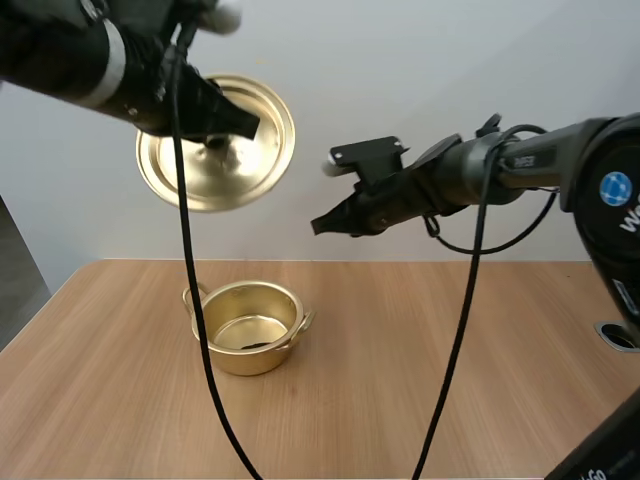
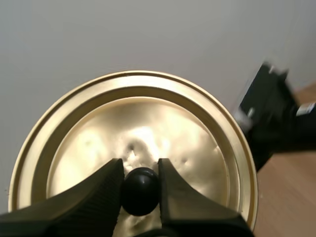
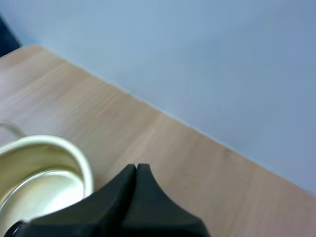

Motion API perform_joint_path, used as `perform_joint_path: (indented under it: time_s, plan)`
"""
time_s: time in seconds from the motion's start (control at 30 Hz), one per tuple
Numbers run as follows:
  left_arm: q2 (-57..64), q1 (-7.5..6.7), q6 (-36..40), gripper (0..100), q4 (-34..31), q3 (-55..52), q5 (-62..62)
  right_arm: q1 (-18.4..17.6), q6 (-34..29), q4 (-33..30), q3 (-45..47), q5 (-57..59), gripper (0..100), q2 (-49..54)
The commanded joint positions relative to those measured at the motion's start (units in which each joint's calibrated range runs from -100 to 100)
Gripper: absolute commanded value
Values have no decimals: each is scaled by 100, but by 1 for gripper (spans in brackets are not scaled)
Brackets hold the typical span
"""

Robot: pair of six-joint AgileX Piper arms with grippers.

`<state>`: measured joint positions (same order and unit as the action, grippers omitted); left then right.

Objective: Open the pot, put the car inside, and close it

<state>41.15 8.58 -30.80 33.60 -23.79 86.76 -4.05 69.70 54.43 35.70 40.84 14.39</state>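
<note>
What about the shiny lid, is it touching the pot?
Apart. The high view shows the lid held up by the left gripper, with bare wall plainly between it and the pot on the table.

This looks like a lab where robots get tested. A plain wooden table [image 1: 450, 380] stands against a bare white wall [image 1: 420, 80] at the far side. The robot's left arm [image 1: 50, 55] and right arm [image 1: 530, 155], both black, reach over the table.
</note>
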Motion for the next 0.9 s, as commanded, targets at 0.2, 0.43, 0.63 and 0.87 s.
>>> perform_joint_path:
  time_s: [0.2, 0.43, 0.63, 0.87]
  plan:
    - [-1624, -280, -397, 0, -679, -968, 2, 1590, -23, 388, 11, 1501, 0, 1160]
    - [-2392, -558, -273, 0, -967, -1012, -701, 1715, -23, 393, 11, 2083, 0, 1477]
    - [-2883, -593, -293, 0, -989, -1012, -753, 1715, -23, 398, 11, 2180, 0, 1477]
    - [-3436, -593, -293, 0, -941, -1012, -836, 1715, -11, 398, 11, 2180, 0, 1477]
